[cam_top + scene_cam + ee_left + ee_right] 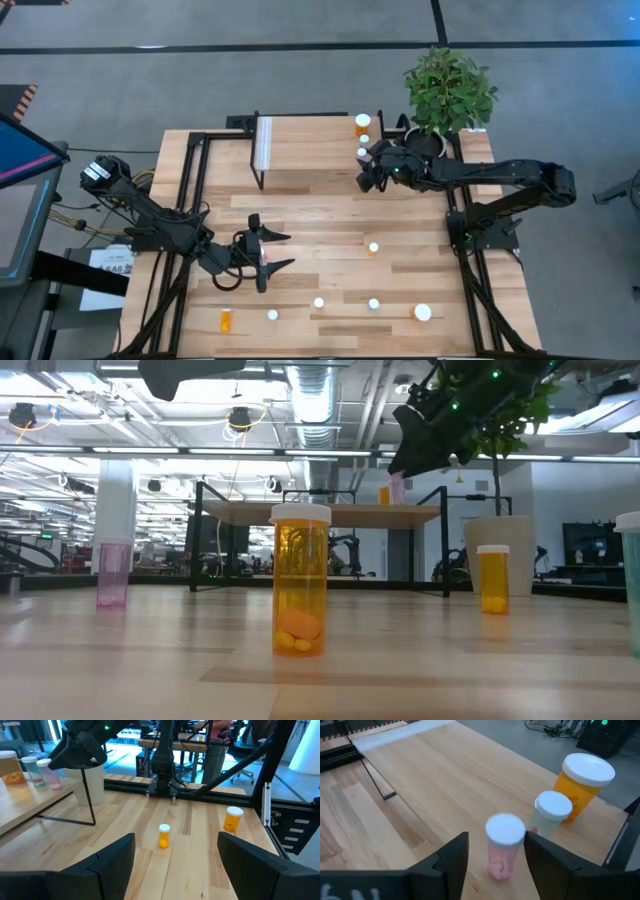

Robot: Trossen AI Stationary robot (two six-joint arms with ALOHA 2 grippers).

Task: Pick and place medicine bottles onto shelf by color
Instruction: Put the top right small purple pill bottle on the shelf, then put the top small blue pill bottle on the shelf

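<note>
Already stood three bottles in a row along the shelf (310, 145) edge nearest the plant (448, 88): large orange bottle (585, 782) at the far corner, pale green bottle (551, 815) next, pink bottle (503, 845) last, upright on the shelf top. Read as sorted by colour, one colour per spot, so the line probably set up for adding more of each. Right gripper (495, 851) hung over that end of the shelf, fingers either side of the pink bottle with gaps showing, not pinching; judged just let go. Left gripper (275, 250) waited high over the table near the middle of its own side, fingers spread wide, nothing between them. Left on the tabletop (420, 265): small orange bottle (372, 247) mid-table, more white-capped ones along the near edge, an orange one lying flat (225, 320), a larger white-capped one (423, 312). Colours of some near-edge bottles not made out from above.
</note>
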